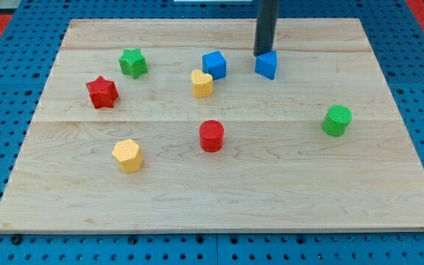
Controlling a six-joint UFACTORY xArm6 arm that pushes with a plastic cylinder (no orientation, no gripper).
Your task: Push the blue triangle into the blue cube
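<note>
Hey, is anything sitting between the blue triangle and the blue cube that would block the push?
No, nothing visible. The blue triangle sits just to the view's right of the blue cube, with bare board between. My tip is at the triangle's top-left edge. The yellow heart lies below that line.

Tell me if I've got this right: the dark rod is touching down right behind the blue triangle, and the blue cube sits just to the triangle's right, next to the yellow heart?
Not quite. The blue cube sits to the left of the blue triangle, not its right, as the camera view shows. The rest holds: my tip is right behind the triangle, on its upper-left side, and the cube is next to the yellow heart.
</note>
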